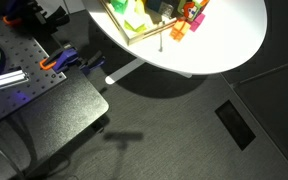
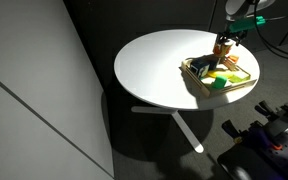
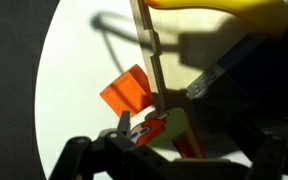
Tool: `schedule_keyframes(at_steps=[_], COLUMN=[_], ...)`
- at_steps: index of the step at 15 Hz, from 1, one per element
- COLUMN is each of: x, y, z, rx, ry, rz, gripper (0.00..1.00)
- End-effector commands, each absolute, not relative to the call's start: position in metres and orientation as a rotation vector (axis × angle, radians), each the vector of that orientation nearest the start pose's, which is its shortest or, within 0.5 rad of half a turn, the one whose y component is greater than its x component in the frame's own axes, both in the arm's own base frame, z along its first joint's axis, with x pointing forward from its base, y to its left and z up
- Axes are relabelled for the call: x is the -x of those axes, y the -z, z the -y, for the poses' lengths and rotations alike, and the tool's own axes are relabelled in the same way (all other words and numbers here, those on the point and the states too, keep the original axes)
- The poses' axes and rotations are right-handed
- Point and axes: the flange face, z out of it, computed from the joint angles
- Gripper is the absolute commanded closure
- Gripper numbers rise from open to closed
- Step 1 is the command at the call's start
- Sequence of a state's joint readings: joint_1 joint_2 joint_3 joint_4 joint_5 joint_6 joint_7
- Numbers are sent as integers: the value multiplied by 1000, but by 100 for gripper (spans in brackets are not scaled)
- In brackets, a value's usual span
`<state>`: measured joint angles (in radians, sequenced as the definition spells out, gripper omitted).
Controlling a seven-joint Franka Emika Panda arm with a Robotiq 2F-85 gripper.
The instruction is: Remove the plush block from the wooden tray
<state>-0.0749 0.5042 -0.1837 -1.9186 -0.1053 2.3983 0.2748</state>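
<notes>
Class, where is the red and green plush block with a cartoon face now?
In the wrist view, the red and green plush block is bottom centre at the pincer, beside the light wooden tray's rim, just below a plain orange block.

Exterior views — high, far — share the table (image 1: 224, 40) (image 2: 149, 70); wrist close above

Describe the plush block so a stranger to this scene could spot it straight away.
Find the round white table and the wooden tray of blocks on it. At the tray's edge, right at the tip of the gripper, sits the plush block, a small cube. Unlike the green block in the tray, it is both red and green, with a cartoon face showing in the wrist view.
</notes>
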Motion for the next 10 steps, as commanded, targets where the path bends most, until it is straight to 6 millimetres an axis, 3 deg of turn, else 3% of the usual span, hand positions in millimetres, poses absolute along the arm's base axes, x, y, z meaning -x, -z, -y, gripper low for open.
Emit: schedule_keyframes(at_steps=[1,8,9,10], x=[-625,-642,-643,-644], y=[-235,-237,-236,-235], z=[161,170,171,171], rx=[3243,3251,3254,3258], ry=[9,82,80,77], rz=[-779,-856,-861,-860], gripper=[0,0,25,26])
